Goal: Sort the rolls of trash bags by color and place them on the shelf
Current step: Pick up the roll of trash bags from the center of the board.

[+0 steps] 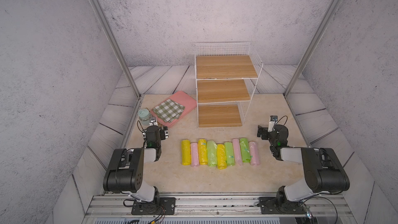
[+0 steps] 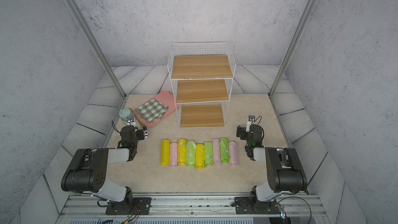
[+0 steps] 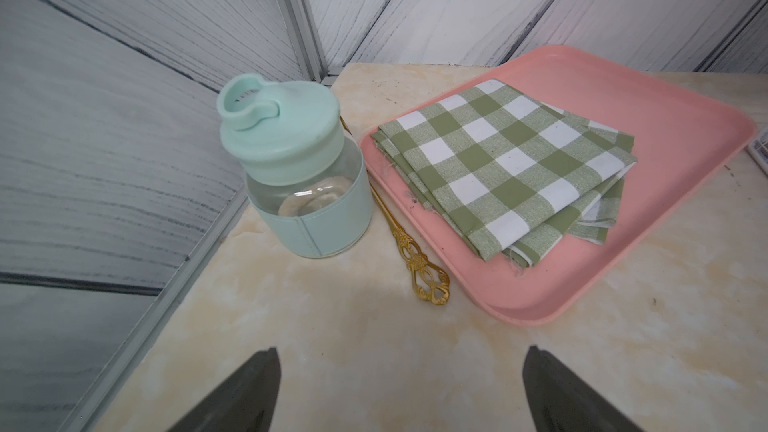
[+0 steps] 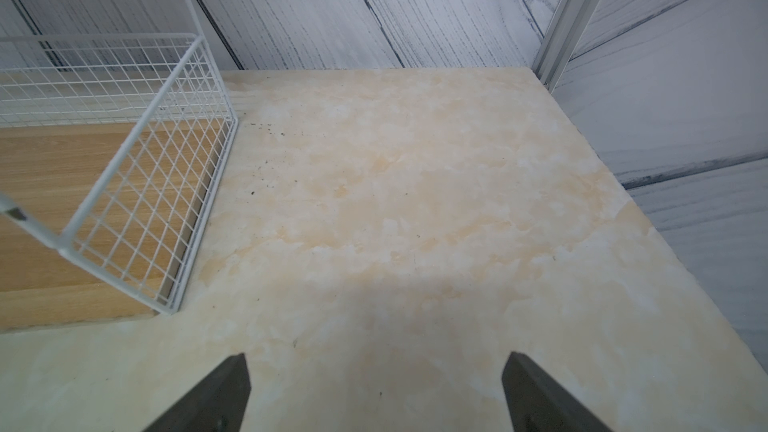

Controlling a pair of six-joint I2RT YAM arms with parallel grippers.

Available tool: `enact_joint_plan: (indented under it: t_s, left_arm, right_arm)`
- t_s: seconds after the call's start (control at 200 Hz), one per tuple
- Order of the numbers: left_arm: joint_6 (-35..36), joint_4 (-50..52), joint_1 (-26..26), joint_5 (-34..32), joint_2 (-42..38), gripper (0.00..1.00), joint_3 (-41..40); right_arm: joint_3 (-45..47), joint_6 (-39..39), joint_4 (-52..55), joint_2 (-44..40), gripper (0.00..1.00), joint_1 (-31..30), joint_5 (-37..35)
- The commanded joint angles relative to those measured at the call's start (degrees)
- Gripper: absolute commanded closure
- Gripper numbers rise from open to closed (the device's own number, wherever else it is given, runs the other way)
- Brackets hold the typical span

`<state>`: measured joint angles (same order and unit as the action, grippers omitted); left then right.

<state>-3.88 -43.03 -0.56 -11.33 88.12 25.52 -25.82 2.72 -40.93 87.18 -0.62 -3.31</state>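
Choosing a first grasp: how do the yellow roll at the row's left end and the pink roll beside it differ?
The yellow roll looks thicker than the pink roll. The yellow roll reaches farther toward the shelf; the pink roll ends farther from it. Both lie flat, side by side.

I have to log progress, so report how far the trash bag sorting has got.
Done: nothing; all three boards of the shelf are bare. In hand: nothing; the left gripper and right gripper are open and empty, off to the sides of the row. Left: all nine rolls, three yellow, three pink, three green, lie mixed in one row on the table and need sorting onto the shelf.
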Motion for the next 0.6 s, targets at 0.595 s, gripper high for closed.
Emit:
enact_joint_plan:
  t_s: [0.595]
  left_arm:
    - [2.22, 35.81, -0.98, 5.92, -16.27, 0.03, 17.92]
  right_arm:
    - [-17.02, 5.95, 36.41, -11.96, 0.04, -0.85, 2.78]
